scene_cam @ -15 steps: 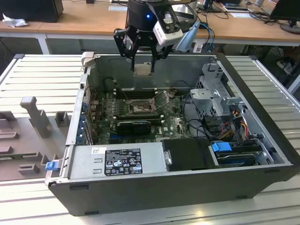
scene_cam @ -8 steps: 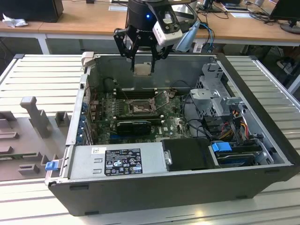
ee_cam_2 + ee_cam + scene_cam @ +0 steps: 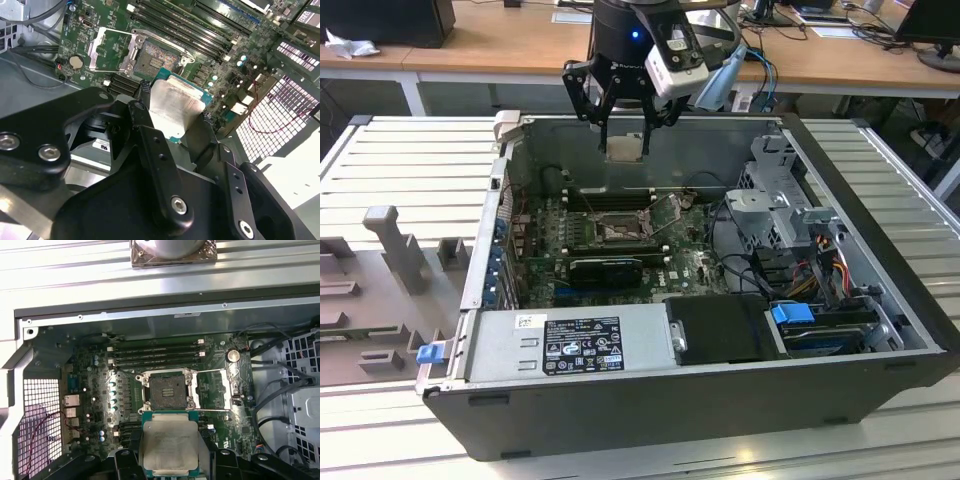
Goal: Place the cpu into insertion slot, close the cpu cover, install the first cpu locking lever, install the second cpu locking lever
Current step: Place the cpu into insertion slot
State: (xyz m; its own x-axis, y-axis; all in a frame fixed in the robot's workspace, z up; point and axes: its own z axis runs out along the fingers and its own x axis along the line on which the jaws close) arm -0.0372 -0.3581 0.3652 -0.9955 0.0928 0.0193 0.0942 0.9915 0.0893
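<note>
Your gripper (image 3: 624,138) pinches the flat, dull-silver square cpu (image 3: 171,445) above the open computer case (image 3: 720,400). Below, the black insertion slot (image 3: 167,392) lies bare, its thin metal cpu cover (image 3: 215,388) swung open. Ribbed metal table (image 3: 410,150) underneath; wooden desks (image 3: 500,45) behind.

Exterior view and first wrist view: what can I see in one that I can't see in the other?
The exterior view gives the whole computer case, its labelled power supply and the gripper from outside. The first wrist view gives a close look down into the empty insertion slot, plus a round coin battery. Both share the cpu clamped in the gripper, and the green motherboard.
</note>
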